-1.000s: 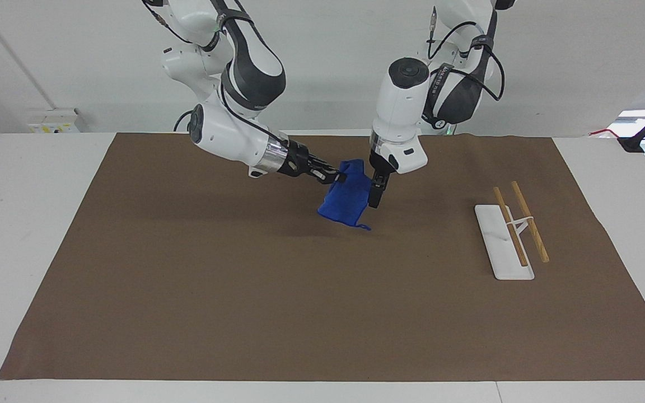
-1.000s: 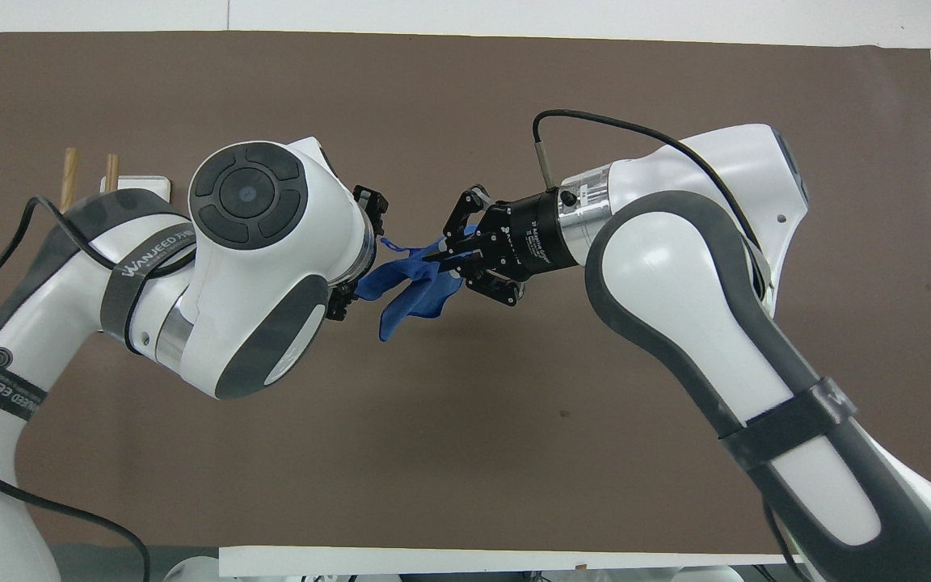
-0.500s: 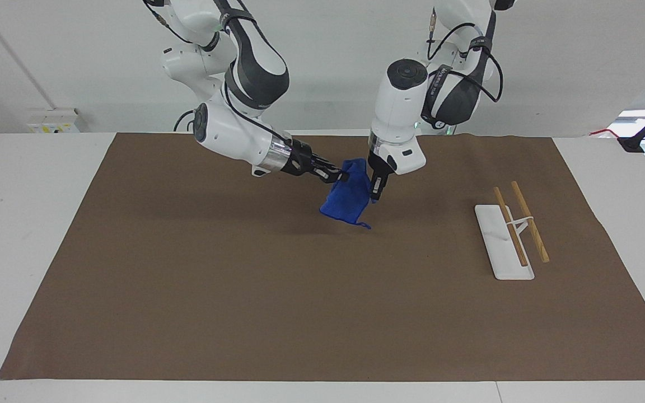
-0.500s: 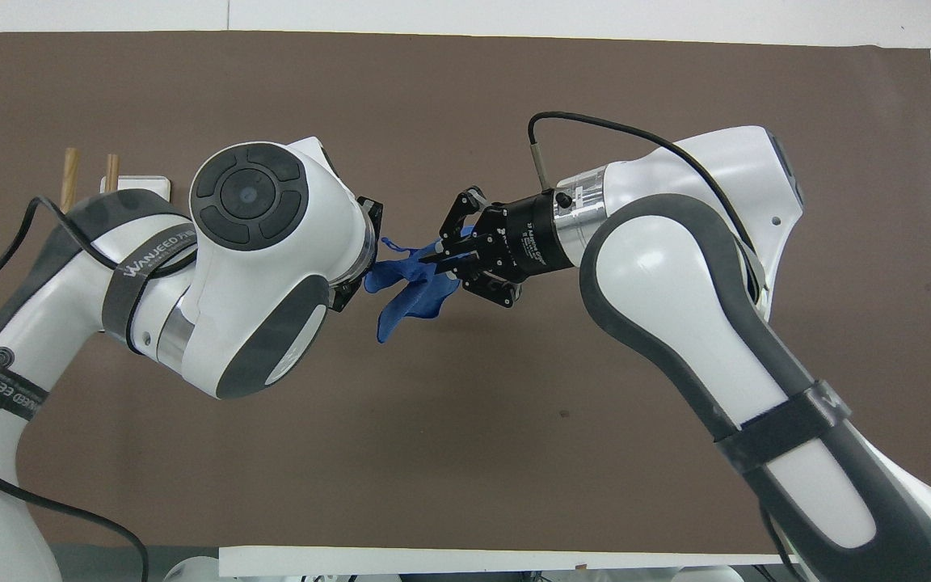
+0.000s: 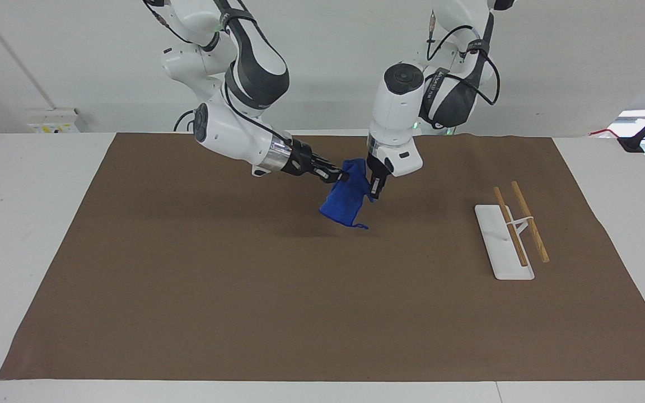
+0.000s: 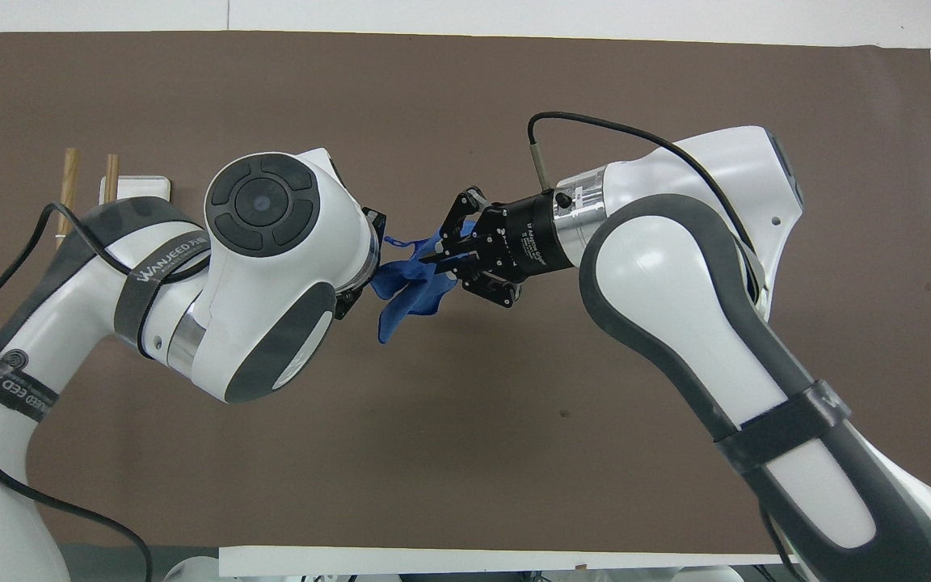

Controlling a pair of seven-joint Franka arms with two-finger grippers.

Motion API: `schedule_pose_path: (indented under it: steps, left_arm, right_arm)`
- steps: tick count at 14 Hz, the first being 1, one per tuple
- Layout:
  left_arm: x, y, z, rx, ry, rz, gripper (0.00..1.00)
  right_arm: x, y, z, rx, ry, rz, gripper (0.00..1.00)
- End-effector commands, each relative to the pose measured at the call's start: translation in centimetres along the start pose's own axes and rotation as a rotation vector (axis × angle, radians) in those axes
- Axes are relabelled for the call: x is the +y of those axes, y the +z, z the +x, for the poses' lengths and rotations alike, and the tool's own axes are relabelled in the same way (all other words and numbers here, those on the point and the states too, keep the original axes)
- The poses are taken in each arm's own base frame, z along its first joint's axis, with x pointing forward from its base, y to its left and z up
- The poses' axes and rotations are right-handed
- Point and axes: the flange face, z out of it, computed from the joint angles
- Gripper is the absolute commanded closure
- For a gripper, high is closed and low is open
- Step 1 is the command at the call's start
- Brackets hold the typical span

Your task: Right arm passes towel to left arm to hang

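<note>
The blue towel [image 5: 346, 201] hangs in the air over the middle of the brown mat, its loop tag at the bottom. My right gripper [image 5: 340, 177] is shut on the towel's upper edge; it also shows in the overhead view [image 6: 438, 260] with the towel [image 6: 409, 295] drooping from it. My left gripper [image 5: 375, 189] points down at the towel's other upper corner and touches its edge. In the overhead view the left arm's wrist [image 6: 288, 242] hides that gripper.
The white rack base [image 5: 501, 246] with two wooden rods [image 5: 529, 221] stands on the mat [image 5: 244, 291] toward the left arm's end. In the overhead view the rack [image 6: 134, 187] is partly covered by the left arm.
My left gripper has risen and closed in on the towel's upper corner. The right gripper and the towel have shifted only slightly.
</note>
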Motion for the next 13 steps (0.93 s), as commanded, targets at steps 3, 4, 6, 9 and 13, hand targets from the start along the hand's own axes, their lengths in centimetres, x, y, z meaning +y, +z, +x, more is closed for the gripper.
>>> schedule_pose_path:
  steps: [3, 4, 6, 9, 13]
  left_arm:
    - [-0.8, -0.6, 0.0, -0.008, 0.026, 0.009, 1.0]
    - [-0.7, -0.8, 0.1, -0.008, 0.031, 0.01, 1.0]
    - [-0.5, -1.4, 0.4, -0.005, 0.054, 0.028, 1.0]
    - [-0.5, -1.5, 0.3, -0.004, 0.059, 0.033, 1.0]
    - [0.1, -4.6, 0.4, 0.0, 0.064, 0.032, 1.0]
  right_arm:
    - [-0.1, 0.0, 0.0, -0.004, 0.014, 0.02, 1.0]
    - [-0.1, 0.0, -0.1, -0.005, 0.014, 0.018, 1.0]
    - [-0.1, 0.0, -0.1, -0.005, 0.017, 0.018, 0.65]
    - [-0.1, 0.4, -0.8, 0.036, -0.067, -0.023, 0.0]
    - [0.4, -2.7, -0.9, 0.322, -0.359, -0.235, 0.0]
